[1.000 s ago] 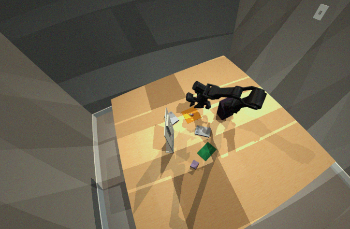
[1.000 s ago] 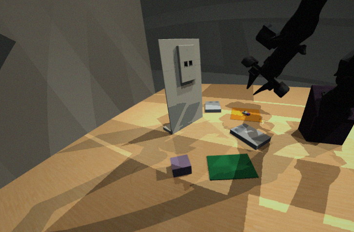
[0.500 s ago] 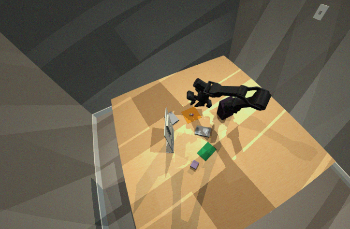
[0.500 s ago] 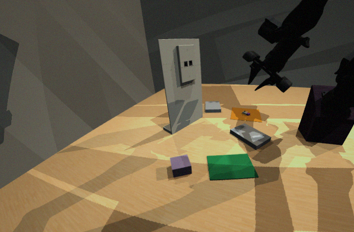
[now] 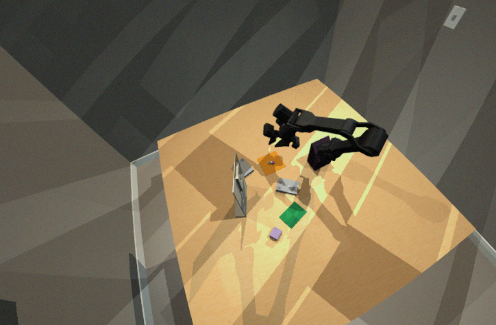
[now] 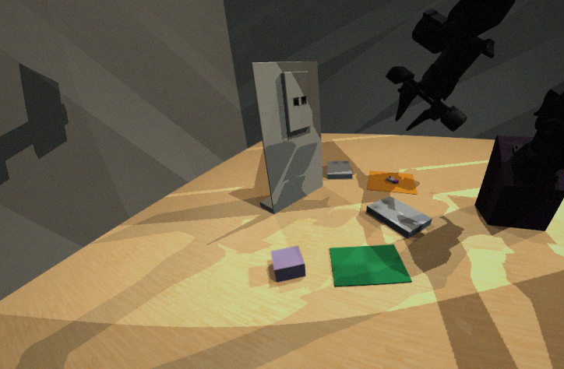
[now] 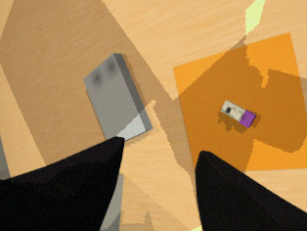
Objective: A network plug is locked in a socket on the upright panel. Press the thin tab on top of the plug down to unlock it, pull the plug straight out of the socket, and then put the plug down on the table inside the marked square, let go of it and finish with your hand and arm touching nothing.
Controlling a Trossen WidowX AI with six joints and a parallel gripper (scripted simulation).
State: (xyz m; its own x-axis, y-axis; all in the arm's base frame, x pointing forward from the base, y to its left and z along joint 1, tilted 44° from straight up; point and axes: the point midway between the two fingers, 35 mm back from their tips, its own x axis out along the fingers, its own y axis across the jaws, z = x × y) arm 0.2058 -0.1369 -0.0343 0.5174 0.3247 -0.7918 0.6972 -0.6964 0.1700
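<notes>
The small plug (image 5: pixel 271 162) (image 6: pixel 392 178) (image 7: pixel 239 114), white with a purple end, lies flat on the table inside the orange marked square (image 5: pixel 264 160) (image 6: pixel 404 186) (image 7: pixel 208 92). The grey upright panel (image 5: pixel 239 187) (image 6: pixel 291 165) stands to the left of it, and its two sockets (image 6: pixel 299 100) show as dark holes. My gripper (image 5: pixel 283 143) (image 6: pixel 403 124) (image 7: pixel 160 154) hangs in the air above the table, up and to the side of the square. Its fingers stand apart with nothing between them and touch nothing.
A flat grey block (image 5: pixel 287 186) (image 6: pixel 398 216) lies near the square, and a smaller grey block (image 5: pixel 246 168) (image 6: pixel 339 169) (image 7: pixel 116 95) lies by the panel. A green square (image 5: pixel 292 214) (image 6: pixel 368 264) and a lilac cube (image 5: pixel 275 232) (image 6: pixel 287 262) lie nearer the front. The arm's dark base (image 5: pixel 319 153) (image 6: pixel 522 191) stands at the right.
</notes>
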